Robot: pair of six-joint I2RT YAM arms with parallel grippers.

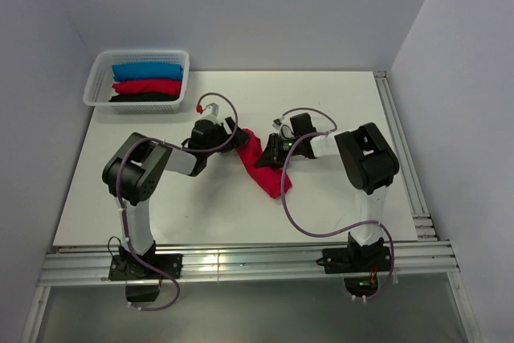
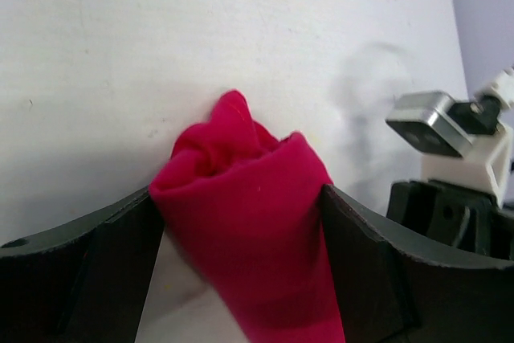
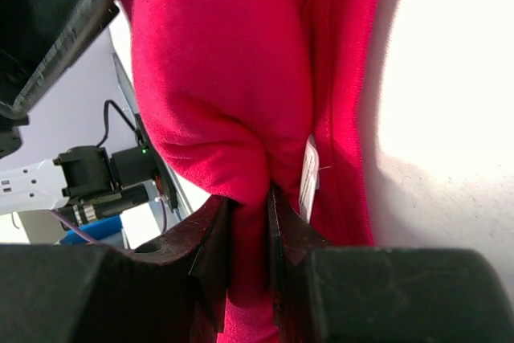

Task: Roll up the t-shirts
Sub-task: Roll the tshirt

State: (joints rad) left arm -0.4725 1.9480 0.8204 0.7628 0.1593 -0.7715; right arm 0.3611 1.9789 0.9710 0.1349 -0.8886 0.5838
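Two grippers are on your crimson t-shirt (image 1: 265,168), which lies bunched mid-table (image 1: 337,118) between the arms. Your left gripper (image 1: 235,136) stands wide, the shirt's rolled end filling the gap and touching both fingers; your right gripper (image 1: 267,154) is narrow, pinching a fold just beside the white neck label (image 3: 308,176). Blue, red and black rolled bundles (image 1: 147,86) sit in the white basket (image 1: 95,86) at the far left corner.

The crimson soft cloth t-shirt (image 2: 257,222) runs off the left wrist view's bottom edge. In the right wrist view its small white neck label (image 3: 308,178) shows only a sliver, its print unreadable.
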